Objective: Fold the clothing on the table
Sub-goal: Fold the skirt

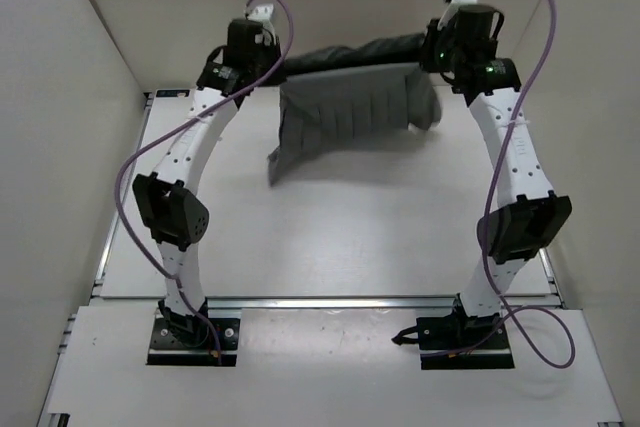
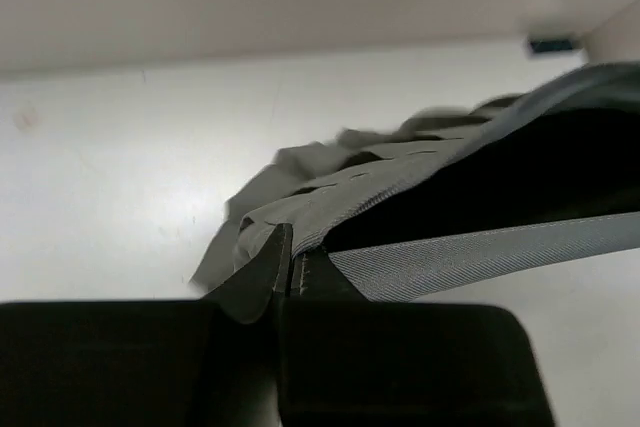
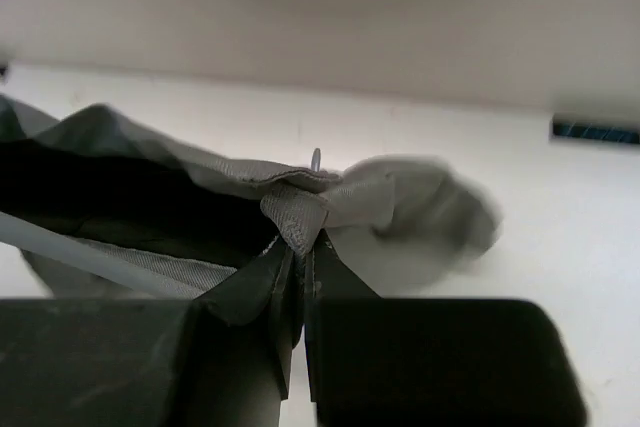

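Right, I have the left fingers (image 2: 289, 269) pinched tight on one end of the clothing (image 1: 350, 112) and the right fingers (image 3: 300, 265) pinched tight on the other; it hangs stretched between them over the far surface (image 1: 350, 237).

Clothing (image 3: 420, 212) lobe blurred, right wrist view; cut off by right edge, left wrist view.

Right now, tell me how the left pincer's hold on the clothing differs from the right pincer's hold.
The left pincer pinches the clothing by a flat band edge; the right pincer pinches a crumpled fold. Near the left pincer the pleated cloth hangs long; beside the right pincer it bunches into a short lump. Both are shut on the clothing, its top edge stretched between them.
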